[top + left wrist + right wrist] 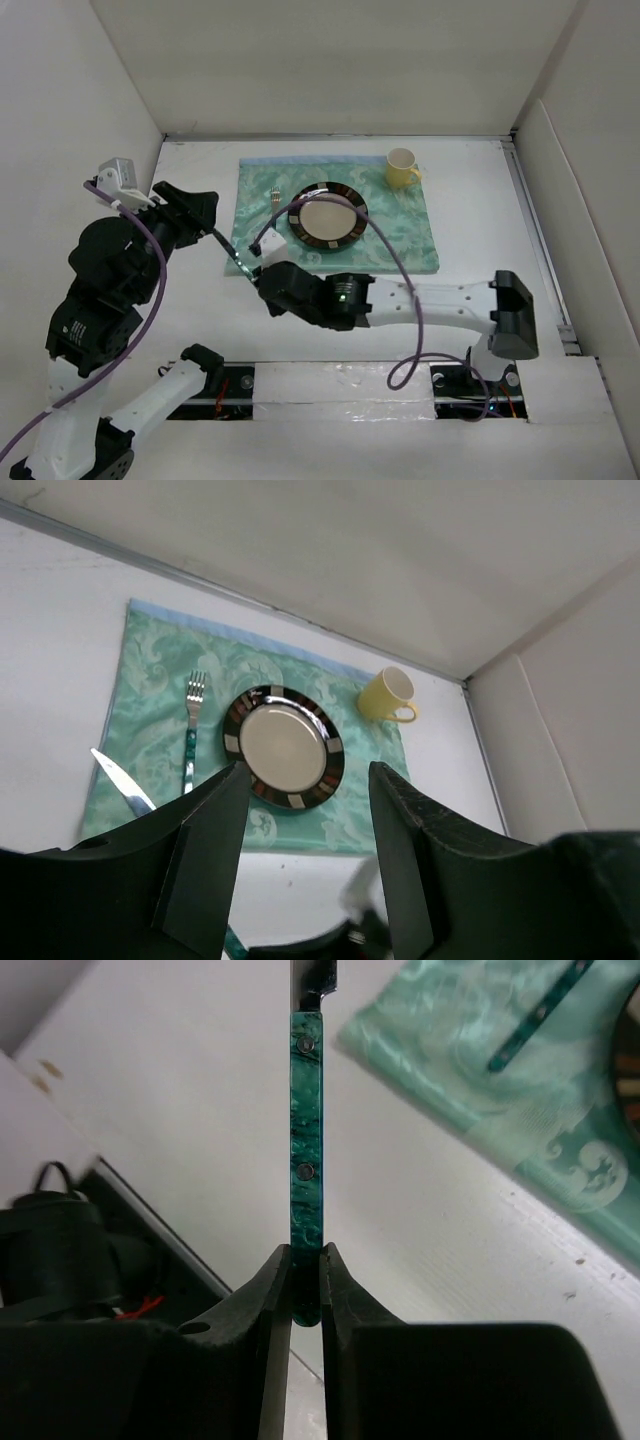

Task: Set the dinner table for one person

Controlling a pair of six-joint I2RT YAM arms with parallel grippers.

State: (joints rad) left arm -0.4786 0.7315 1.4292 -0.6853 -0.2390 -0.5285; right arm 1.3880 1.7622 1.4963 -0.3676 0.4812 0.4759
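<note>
Where the white panels meet it on three sides, the surface (475,215) spreads flat from the arm bases at its near edge to the far wall. It carries a teal mat (400,235) laid toward its far edge, about midway between the left and right edges. A dark-rimmed plate (328,213) lies on the middle of the mat. A fork (192,720) lies on the mat just left of the plate, apart from it, with its tines toward the far edge. A yellow mug (402,168) stands upright at the mat's far right corner. The right arm reaches across the near part of the surface toward the left edge. The right pincer (305,1260) is narrow and clamped on the butt end of the green handle of a knife (305,1110). The handle runs straight out from between the fingers, over bare surface beside the mat's near left corner. In the left wrist view the blade shows at the mat's left edge, left of the fork; whether it touches the mat cannot be told. The left pincer (308,772) is wide and holds nothing. It hangs near the left edge of the surface, with its fingers (215,840) pointed toward the mat.
</note>
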